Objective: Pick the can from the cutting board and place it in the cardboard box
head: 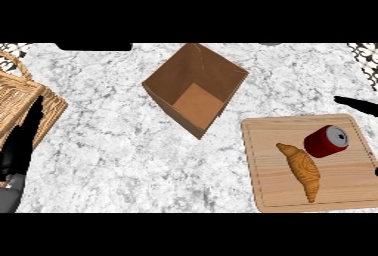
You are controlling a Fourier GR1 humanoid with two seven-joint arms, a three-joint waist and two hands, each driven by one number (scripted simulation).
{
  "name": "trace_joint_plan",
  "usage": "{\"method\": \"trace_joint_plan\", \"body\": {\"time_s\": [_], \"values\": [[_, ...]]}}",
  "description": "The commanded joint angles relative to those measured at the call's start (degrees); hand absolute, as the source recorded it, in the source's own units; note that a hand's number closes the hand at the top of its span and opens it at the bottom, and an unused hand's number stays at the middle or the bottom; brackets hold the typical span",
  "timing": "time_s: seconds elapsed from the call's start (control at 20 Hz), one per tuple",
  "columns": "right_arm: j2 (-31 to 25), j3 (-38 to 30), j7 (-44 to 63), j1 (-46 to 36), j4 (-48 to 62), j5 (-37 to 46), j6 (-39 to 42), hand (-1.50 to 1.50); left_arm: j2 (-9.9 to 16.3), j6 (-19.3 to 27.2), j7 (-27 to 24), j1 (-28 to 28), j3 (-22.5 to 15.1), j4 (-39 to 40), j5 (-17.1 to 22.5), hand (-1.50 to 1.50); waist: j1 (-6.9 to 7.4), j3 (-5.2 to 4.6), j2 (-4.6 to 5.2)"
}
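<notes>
Red aluminium can stands upright on the pale wooden cutting board, w/ silver top aimed up, golden croissant just left of it. Right hand is nearer, a dark sliver beyond the can; can't tell its fingers. Left hand, fingers straight, sits far left of the can; open brown cardboard box lies further, up-left on the marble worktop.

One can, one croissant, one cardboard box (open-topped), one cutting board, one basket.
</notes>
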Motion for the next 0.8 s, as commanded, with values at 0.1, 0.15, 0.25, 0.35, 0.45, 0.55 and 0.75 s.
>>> {"method": "trace_joint_plan", "body": {"time_s": [0.1,0.15,0.25,0.35,0.45,0.55,0.75], "values": [[4.9,0.5,6.8,-2.7,-1.6,4.8,1.5,-1.50,-4.7,0.1,-2.6,-0.6,1.2,3.9,-2.9,0.00,-0.66,-0.02,-0.07],[5.6,1.4,1.9,-4.0,5.3,8.3,-2.0,-1.50,-2.6,-0.4,1.1,2.4,1.5,-2.4,-2.8,0.00,0.03,0.04,-0.01],[4.5,0.7,-0.4,-4.6,5.7,9.7,-0.6,-1.50,-2.6,-0.2,2.4,1.7,2.7,-3.6,-4.0,0.00,-0.13,0.04,-0.06],[7.2,-0.4,1.0,-1.3,4.6,10.0,-3.4,-1.50,-2.1,-2.3,4.4,0.1,4.0,-3.9,-4.2,0.00,-0.45,0.03,-0.09],[7.1,-0.4,2.0,-5.8,6.4,11.7,0.5,-1.50,-3.8,-3.6,-1.2,1.1,5.2,1.7,-4.4,0.00,-0.32,0.01,0.00],[7.3,-1.3,0.6,-3.5,5.4,12.6,0.1,-1.50,-5.3,-3.6,-2.4,1.0,5.8,2.3,-5.9,0.00,-0.50,0.01,-0.02],[10.2,-2.6,-0.3,-2.2,3.7,12.8,-0.4,-1.50,-5.5,-5.4,-1.1,1.6,7.6,1.1,-6.3,0.00,-0.54,0.01,-0.04]]}}
